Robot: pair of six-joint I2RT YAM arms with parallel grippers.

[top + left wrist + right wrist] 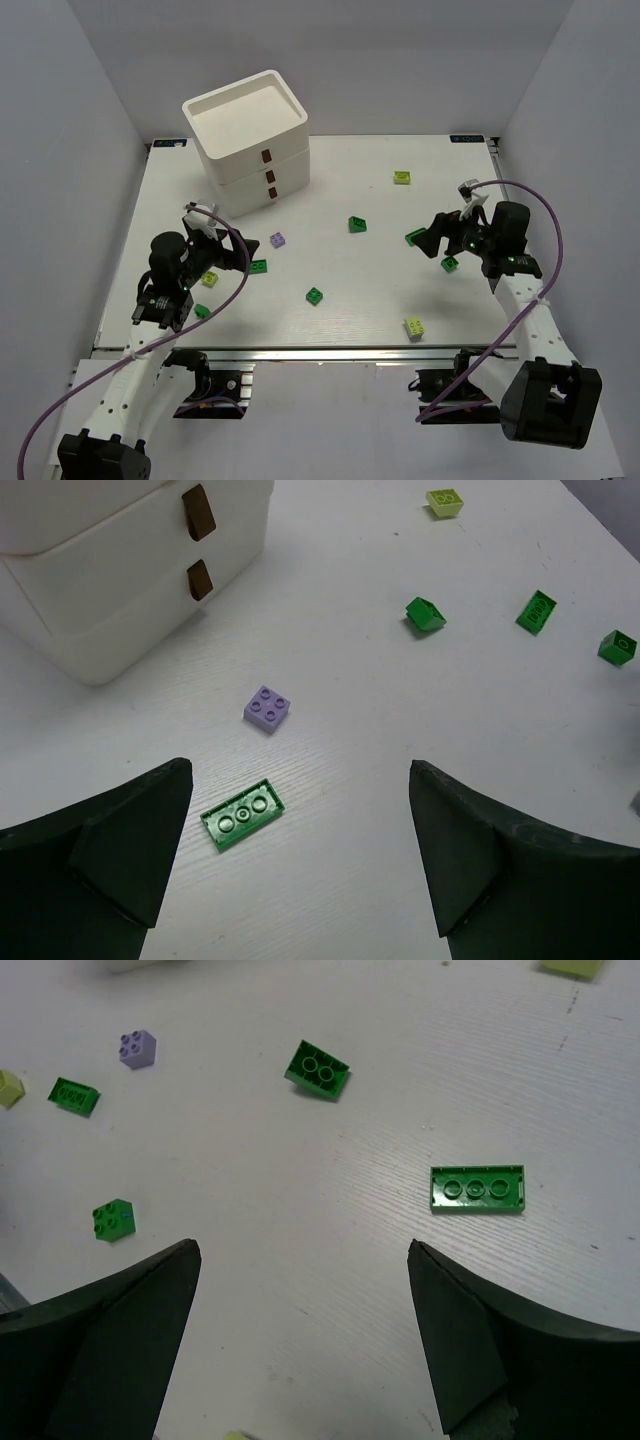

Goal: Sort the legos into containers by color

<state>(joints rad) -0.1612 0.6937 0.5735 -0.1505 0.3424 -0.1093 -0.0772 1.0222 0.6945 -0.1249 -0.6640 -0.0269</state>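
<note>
Jaws of the left gripper (298, 772) stand wide apart and hold nothing; the right gripper (300, 1250) is spread just as wide and is equally empty. Just ahead of the left gripper, slightly left of centre, a flat dark green three-stud plastic plate (240, 815) lies on the white table (380, 730). Beyond it sits a small light purple four-stud brick (267, 707). Farther ahead to the left is the white stacked plastic drawer unit (120, 570) with its brown handles (199, 580). Ahead of the right gripper and off to its right lies a second flat dark green plate (477, 1189), with a chunkier dark green brick (318, 1069) farther out (the other legos lie scattered about, some close to the grippers).

Likely trouble starts with the plates. They are thin and lie flat, so a gripper closing a shade too high would probably skate over the top or nudge the piece away rather than pinch it. An off-centre descent on the left could also knock the purple brick aside. Every drawer looks shut in the overhead view, so a carried brick has only the open tray on top to go in until one is pulled out. The small handles offer little to hook, and a slip there might shove the whole unit backwards. Dark green and pale yellow-green pieces could also be confused.
</note>
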